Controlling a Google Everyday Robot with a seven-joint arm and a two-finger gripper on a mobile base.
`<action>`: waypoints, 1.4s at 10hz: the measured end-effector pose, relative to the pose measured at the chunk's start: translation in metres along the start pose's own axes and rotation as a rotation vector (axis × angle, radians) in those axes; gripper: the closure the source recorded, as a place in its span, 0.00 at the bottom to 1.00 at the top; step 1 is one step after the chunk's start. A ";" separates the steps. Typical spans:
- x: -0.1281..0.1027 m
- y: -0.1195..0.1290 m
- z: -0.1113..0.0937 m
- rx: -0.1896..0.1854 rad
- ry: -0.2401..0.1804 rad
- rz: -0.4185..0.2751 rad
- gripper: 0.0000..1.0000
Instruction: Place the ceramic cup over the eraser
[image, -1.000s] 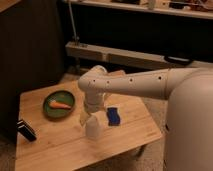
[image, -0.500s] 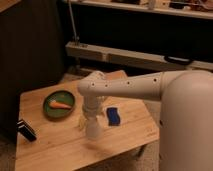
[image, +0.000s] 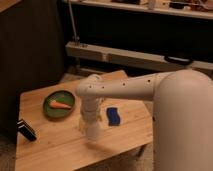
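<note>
The white ceramic cup (image: 93, 131) stands near the middle of the wooden table (image: 55, 145), right under my gripper (image: 90, 123), which reaches down onto it from the white arm. The black eraser (image: 26, 130) lies near the table's left edge, well to the left of the cup. The gripper is closing but does not hold the cup yet.
A green plate (image: 59, 104) with an orange carrot-like piece (image: 61, 105) sits at the back left of the table. A blue rectangular block (image: 113, 116) lies just right of the cup. The robot's white body (image: 182, 125) fills the right side. Dark shelving stands behind.
The arm and gripper have shifted down and slightly left with the cup below them. The eraser, plate and blue block have not moved.
</note>
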 end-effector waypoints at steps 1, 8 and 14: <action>-0.001 0.002 0.001 0.005 0.013 -0.006 0.59; -0.046 -0.002 -0.089 0.081 -0.032 -0.073 1.00; -0.171 0.057 -0.205 0.098 -0.099 -0.336 1.00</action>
